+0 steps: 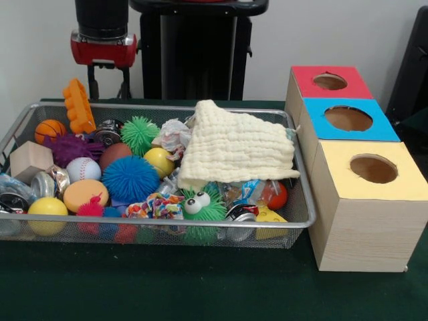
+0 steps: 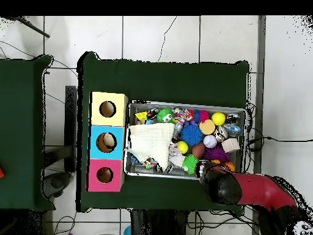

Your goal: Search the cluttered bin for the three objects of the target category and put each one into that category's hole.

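The silver wire-mesh bin sits on the green table, full of toys; it also shows in the overhead view. A cream cloth covers its right half. Showing are an orange basketball, a baseball, a blue spiky ball, a green spiky ball and a yellow ball. The red-surrounded hole is in the far box of the wooden row. My gripper hangs open and empty above the bin's far left rim, beside an orange toy.
The blue-surrounded hole and the yellow-surrounded hole lie nearer the camera in the same box row, right of the bin. A wooden block and a green googly-eyed toy lie in the bin. My arm overhangs the bin's corner.
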Tool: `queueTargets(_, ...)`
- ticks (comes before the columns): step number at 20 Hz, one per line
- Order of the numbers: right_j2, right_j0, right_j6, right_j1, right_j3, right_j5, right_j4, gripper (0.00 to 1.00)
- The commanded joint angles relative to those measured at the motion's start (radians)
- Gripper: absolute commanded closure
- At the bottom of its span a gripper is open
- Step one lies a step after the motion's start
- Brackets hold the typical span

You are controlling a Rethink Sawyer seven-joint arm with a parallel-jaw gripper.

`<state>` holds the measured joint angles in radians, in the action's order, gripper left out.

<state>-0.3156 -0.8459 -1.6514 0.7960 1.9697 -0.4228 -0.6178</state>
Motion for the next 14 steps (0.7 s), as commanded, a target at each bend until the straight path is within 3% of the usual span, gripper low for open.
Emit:
queueTargets(1, 0.017, 0.06, -0.105, -0.069, 0.046, 0.091, -0.039, 0.0)
queueTargets(7, 0.092, 0.125, -0.156, -0.115, 0.049, 0.195, -0.061, 0.0)
queueTargets(14, 0.147, 0.171, -0.153, -0.138, 0.052, 0.253, -0.026, 0.0)
